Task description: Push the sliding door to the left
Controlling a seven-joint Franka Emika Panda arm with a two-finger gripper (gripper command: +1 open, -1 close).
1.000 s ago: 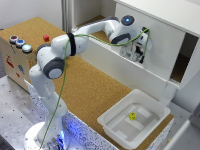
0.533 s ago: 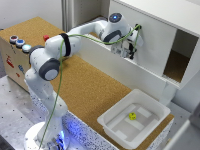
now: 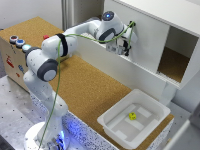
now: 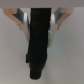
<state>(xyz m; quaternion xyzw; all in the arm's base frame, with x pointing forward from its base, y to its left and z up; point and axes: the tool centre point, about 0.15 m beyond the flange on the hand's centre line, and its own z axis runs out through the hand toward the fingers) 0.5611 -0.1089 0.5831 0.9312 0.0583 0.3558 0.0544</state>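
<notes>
The pincer point(image 3: 123, 48) grips the sliding door's black handle near its 9 o'clock edge; its jaws are closed on the handle; the opening shows at 3 o'clock; best keep flat, steady contact and push straight along the track

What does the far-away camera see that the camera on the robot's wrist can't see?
Only the exterior view shows the whole arm, the white cabinet's open cork-floored compartment, the cork table, the white tray with a small yellow object in it, and a box with coloured buttons.

Only the wrist view shows the dark handle between the pale fingers up close, against a plain pale surface that fills the picture.

Both show the gripper right at the sliding door. The wrist view makes clear that the fingers are shut on the handle.
</notes>
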